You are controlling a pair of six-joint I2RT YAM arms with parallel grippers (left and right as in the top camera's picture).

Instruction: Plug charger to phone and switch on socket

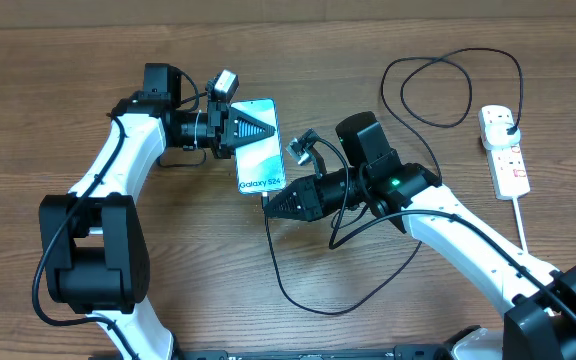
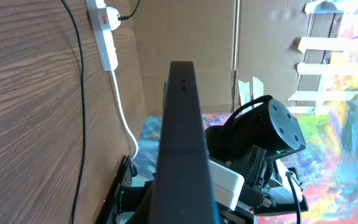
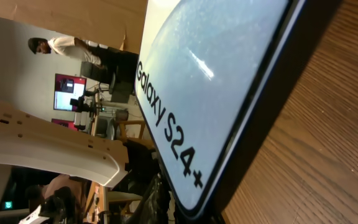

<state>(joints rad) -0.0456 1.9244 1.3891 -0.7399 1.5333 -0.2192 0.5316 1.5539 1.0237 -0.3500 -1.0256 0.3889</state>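
The phone (image 1: pixel 259 150) is held up above the table with its light blue screen lit and "Galaxy S24" text toward its lower end. My left gripper (image 1: pixel 251 126) is shut on its upper end; the left wrist view shows the phone edge-on (image 2: pixel 182 137). My right gripper (image 1: pixel 272 204) sits at the phone's bottom edge, shut on the connector end of the charger (image 1: pixel 293 285). The connector tip is hidden. The right wrist view shows the phone's bottom corner (image 3: pixel 222 74) very close. The black cable loops to its plug (image 1: pixel 506 123) in the white socket (image 1: pixel 508 160) at the right.
The socket's thick white cord (image 1: pixel 521 225) runs toward the front right. The charger cable makes a wide loop at the back right (image 1: pixel 438 90) and another in front of my right arm. The socket also shows in the left wrist view (image 2: pixel 107 37).
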